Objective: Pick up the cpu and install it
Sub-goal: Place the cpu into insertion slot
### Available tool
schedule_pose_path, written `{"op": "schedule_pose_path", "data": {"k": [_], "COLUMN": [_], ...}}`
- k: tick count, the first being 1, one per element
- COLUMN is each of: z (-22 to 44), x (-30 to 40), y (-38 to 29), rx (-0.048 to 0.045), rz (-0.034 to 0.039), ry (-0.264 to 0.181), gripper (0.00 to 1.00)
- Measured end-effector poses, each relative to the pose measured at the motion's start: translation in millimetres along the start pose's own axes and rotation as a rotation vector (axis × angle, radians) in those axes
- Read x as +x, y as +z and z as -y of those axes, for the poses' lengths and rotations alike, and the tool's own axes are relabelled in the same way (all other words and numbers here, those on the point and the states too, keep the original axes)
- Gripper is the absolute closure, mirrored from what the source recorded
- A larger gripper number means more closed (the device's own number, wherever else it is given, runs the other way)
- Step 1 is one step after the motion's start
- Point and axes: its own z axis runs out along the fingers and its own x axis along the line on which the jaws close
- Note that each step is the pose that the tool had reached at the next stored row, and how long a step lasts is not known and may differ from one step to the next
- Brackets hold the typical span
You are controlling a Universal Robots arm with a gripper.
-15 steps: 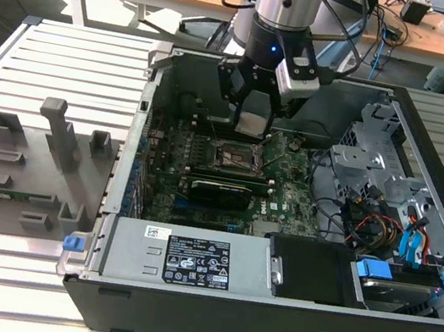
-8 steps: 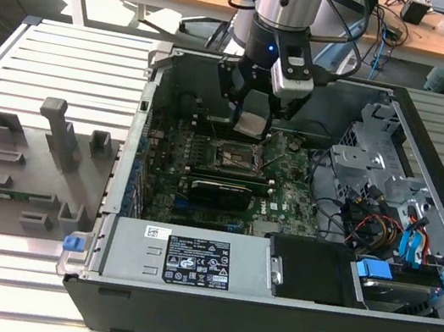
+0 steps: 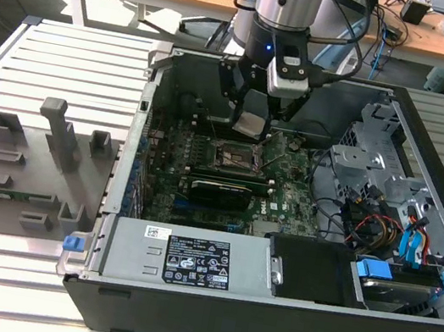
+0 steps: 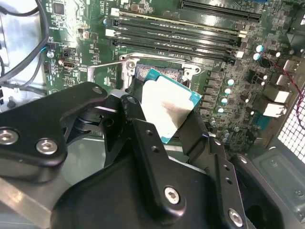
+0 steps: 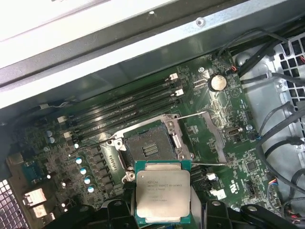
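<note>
1. Gripper (image 4: 162, 113) is clamped on the cpu (image 5: 162, 193), 2 fingers against opposite edges. The chip hangs above the open socket (image 5: 148, 150), clear of it and unseated.
2. Against the socket's frame, the chip looks tilted in the second wrist view. Lowered that way, 1 corner could land first and bend the socket's contacts.
3. Only thin edges are gripped, so a slip would likely drop the chip onto the open socket below.

Black gripper (image 4: 165, 116) clamped on the cpu (image 4: 169, 102), fingers (image 4: 193, 131) at two opposite edges. The cpu sits tilted over the socket (image 4: 159, 71) on the green motherboard (image 4: 190, 47).
</note>
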Motion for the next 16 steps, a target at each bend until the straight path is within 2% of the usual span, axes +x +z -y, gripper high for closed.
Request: {"op": "schedule_pose_path", "data": {"k": [16], "z": [0.0], "x": [0.0], "y": [0.2], "rx": [0.0048], "rz": [-0.0066], "ry": [0.128], "gripper": [0.46]}}
